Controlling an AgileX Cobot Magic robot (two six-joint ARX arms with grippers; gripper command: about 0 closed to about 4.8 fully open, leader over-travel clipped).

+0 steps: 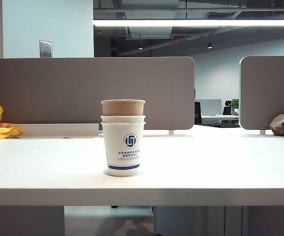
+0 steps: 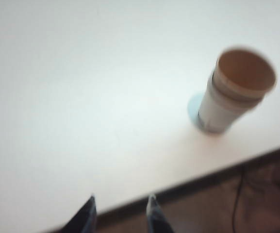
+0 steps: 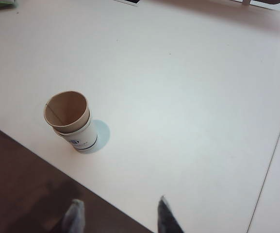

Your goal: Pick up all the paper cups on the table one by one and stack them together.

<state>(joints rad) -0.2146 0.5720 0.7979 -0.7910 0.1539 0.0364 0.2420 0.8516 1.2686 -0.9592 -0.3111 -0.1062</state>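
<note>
Standing on the desk (image 1: pixel 220 167) near its front edge: paper cups (image 1: pixel 123 137) nested, brown on top | left hand (image 2: pixel 120 208) released, over the front edge | right hand (image 3: pixel 116 213) released, likewise | risk: a hand nudging the stack topples it

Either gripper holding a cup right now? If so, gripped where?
Nothing held. Left gripper and right gripper are both open and empty, back over the table edge, clear of the stacked paper cups.

L tool (image 2: pixel 122 213): two dark pointed fingertips, blurred. R tool (image 3: pixel 118 216): two dark grey tapered tips.
</note>
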